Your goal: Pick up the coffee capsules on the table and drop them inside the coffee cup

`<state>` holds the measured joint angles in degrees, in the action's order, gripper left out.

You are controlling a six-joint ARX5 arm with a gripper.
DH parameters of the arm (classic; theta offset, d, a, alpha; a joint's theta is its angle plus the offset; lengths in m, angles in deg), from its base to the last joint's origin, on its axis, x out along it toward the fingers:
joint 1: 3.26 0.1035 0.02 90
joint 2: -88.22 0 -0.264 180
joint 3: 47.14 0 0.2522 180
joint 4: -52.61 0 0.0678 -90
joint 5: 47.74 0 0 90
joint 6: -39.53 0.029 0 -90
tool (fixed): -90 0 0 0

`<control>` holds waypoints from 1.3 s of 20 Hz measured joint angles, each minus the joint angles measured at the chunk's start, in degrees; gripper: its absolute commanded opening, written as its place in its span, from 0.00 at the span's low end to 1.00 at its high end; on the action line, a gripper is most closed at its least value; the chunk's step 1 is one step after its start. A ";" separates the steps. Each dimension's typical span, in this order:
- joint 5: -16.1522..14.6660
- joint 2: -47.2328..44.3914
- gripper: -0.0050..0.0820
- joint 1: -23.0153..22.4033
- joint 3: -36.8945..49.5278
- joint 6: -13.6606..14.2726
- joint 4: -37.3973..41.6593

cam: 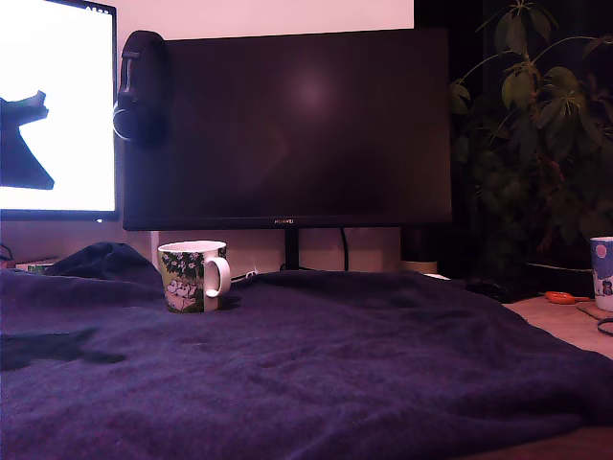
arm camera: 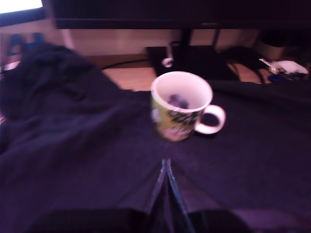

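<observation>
One dark capsule (arm camera: 179, 101) lies inside the coffee cup (arm camera: 181, 104), upper centre of the wrist frame; none shows on the blanket-covered surface (cam: 335, 364). The tool (arm camera: 166, 165), low in that frame, is closed and empty. Dropping seems done; next is probably withdrawing.

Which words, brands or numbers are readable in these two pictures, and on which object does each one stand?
"HUAWEI": small logo on the lower bezel of the wide black monitor, only just legible in the exterior view.
White ceramic mug with green cartoon print: a picture only, no readable words.
Pale blue cup with pink dots: no readable text.
Wrist view: too blurred to read anything.
</observation>
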<state>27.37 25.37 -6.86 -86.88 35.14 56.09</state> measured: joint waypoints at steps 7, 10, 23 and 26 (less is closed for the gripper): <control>-0.02 10.47 0.03 0.79 8.46 -1.95 -3.37; 0.00 15.37 0.03 0.81 9.70 -2.58 -7.96; 3.45 40.46 0.03 0.81 10.05 -3.28 -27.17; 3.48 44.46 0.03 0.81 10.05 -4.09 -29.99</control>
<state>30.84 69.83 -6.05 -76.83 31.06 26.10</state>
